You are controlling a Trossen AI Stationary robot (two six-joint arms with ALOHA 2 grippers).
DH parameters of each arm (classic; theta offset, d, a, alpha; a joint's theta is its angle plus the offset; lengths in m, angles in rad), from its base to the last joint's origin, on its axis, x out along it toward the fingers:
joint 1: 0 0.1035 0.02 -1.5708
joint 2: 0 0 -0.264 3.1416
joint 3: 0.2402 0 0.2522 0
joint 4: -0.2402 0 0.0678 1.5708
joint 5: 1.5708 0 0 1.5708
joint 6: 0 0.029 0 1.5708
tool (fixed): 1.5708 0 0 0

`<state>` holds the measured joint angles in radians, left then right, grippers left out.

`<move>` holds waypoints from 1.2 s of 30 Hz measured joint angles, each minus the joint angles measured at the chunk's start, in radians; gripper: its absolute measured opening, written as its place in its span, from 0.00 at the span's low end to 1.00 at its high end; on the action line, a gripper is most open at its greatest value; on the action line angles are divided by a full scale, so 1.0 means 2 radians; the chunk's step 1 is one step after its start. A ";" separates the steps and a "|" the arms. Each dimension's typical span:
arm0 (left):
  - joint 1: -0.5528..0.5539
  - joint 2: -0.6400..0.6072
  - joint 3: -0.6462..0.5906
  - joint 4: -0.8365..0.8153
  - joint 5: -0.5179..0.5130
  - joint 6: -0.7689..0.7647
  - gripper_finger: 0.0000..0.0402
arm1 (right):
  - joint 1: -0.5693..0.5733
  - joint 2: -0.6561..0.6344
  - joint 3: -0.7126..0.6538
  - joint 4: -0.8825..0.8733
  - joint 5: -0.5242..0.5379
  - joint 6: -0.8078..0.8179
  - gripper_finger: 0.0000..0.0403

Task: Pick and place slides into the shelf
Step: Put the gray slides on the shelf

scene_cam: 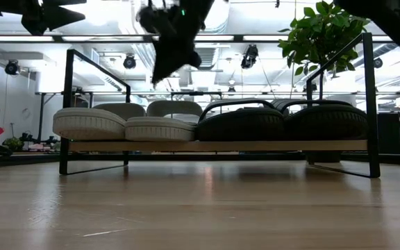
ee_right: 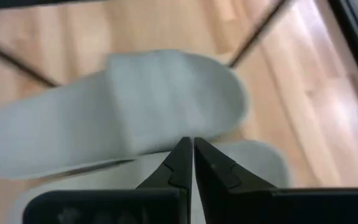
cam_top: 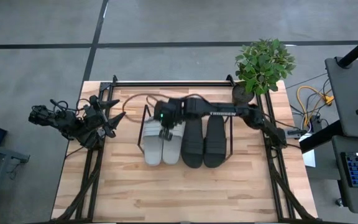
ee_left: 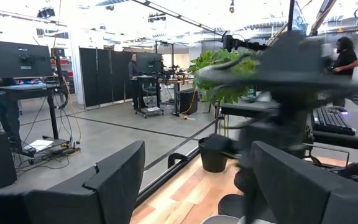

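All the slides lie side by side on the shelf [scene_cam: 221, 146], soles down on its wood board. The two light grey slides [cam_top: 160, 148] [scene_cam: 117, 123] are at its left, the two black slides [cam_top: 204, 143] [scene_cam: 283, 122] at its right. My right gripper [cam_top: 165, 133] [ee_right: 193, 149] hangs shut above the grey pair, pointing down. In the low view it [scene_cam: 158, 73] is clear of them. My left gripper [cam_top: 113, 119] [ee_left: 191, 186] waits open beyond the shelf's left end, raised off the table.
A larger black rail frame [cam_top: 166, 83] borders the table's far edge and sides. A potted plant [cam_top: 265, 62] stands at the far right corner. Bare wood [cam_top: 179, 193] stretches between the shelf and the near edge. People stand at desks in the room behind.
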<state>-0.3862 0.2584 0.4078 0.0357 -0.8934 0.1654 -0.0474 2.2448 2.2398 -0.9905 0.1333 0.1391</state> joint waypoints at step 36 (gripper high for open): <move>0.000 0.000 0.000 0.000 0.000 0.004 0.69 | -0.079 0.001 -0.124 0.012 -0.014 -0.003 0.02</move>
<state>-0.3863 0.2586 0.4076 0.0349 -0.8932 0.1726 -0.2058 2.2459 1.9922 -0.9669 0.1055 0.1331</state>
